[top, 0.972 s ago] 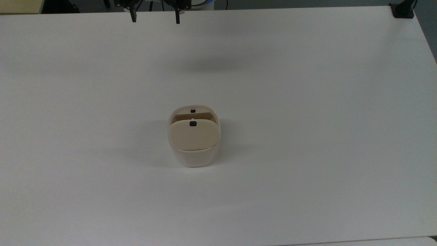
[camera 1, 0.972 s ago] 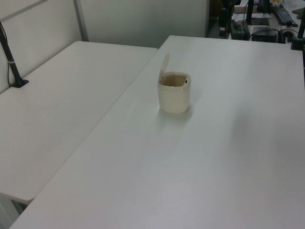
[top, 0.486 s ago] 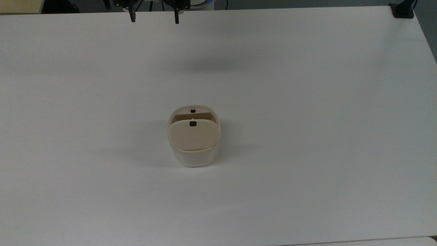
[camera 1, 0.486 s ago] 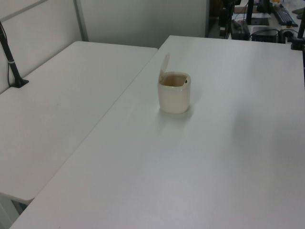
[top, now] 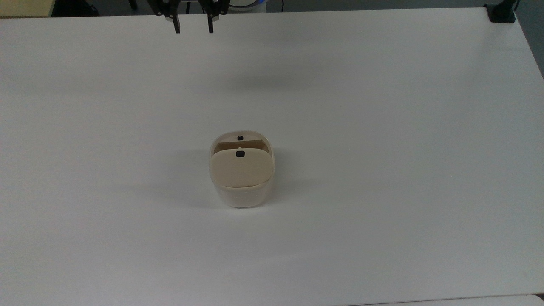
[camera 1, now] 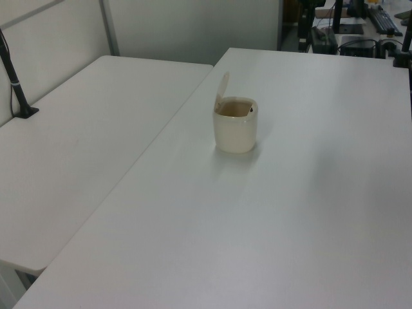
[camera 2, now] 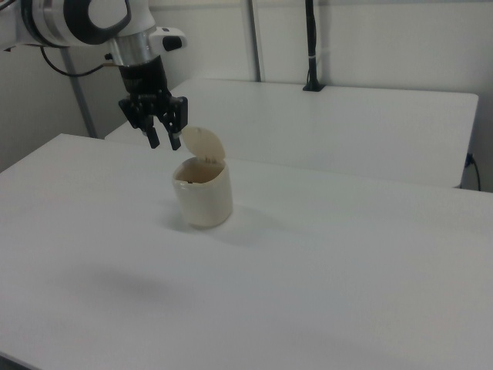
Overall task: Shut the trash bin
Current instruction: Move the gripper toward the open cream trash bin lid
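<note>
A: Tabletop (top: 382, 127), white and broad, is the largest element we see; in the left view a second white table (camera 1: 77, 148) adjoins it on the left view's left.

B: Next in size we note the robot arm (camera 2: 85, 19), white with dark joints, entering from the right view's upper left. Its wrist points downward.

A: We then locate the trash bin (top: 241, 187), a cream-white rounded-square container standing upright near the middle of the tabletop, its base resting on the surface. In the left view it appears as (camera 1: 235, 126), and in the right view as (camera 2: 203, 194).

B: We observe its lid (top: 240, 168), flat and beige, raised on its hinge and standing nearly upright, so the mouth of the bin is uncovered. In the right view the lid (camera 2: 202, 144) rises from the bin's far rim.

A: The gripper (top: 193, 29) hangs above the tabletop at the top view's upper edge, well apart from the bin. In the right view the gripper (camera 2: 164, 141) appears just beside the lid; we cannot tell contact from that view.

B: Its two dark fingers (top: 176, 27) are spread, with a clear gap between them and nothing held.

A: Smallest, we mark the black square (top: 240, 154) near the lid's upper edge.
</note>
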`<state>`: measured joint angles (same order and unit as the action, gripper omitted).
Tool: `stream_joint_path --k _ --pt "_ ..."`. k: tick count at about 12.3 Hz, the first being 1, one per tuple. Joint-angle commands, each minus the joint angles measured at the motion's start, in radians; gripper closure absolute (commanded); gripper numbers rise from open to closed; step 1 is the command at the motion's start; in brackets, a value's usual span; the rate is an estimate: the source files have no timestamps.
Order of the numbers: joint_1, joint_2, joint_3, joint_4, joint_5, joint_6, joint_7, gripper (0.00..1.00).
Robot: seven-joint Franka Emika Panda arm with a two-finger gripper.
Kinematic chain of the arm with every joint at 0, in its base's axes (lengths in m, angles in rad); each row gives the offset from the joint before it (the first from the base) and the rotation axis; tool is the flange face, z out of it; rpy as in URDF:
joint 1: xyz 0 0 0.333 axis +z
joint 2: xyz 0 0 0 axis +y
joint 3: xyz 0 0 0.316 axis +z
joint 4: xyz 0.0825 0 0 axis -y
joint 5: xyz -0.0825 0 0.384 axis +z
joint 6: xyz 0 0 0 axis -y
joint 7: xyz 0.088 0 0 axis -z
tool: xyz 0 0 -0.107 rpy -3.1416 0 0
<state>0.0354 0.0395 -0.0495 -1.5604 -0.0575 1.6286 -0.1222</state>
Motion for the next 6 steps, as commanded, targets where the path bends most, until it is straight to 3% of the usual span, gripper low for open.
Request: stream_joint_path --k 1,4,6 --pt "0.021 -0.007 -0.013 -0.015 0.002 -0.013 -0.027 1.0" --pt "0.023 0.016 -0.009 -0.01 0.005 0.014 -0.027 1.0" --pt "0.023 0.036 -0.009 -0.01 0.008 0.13 -0.025 1.0"
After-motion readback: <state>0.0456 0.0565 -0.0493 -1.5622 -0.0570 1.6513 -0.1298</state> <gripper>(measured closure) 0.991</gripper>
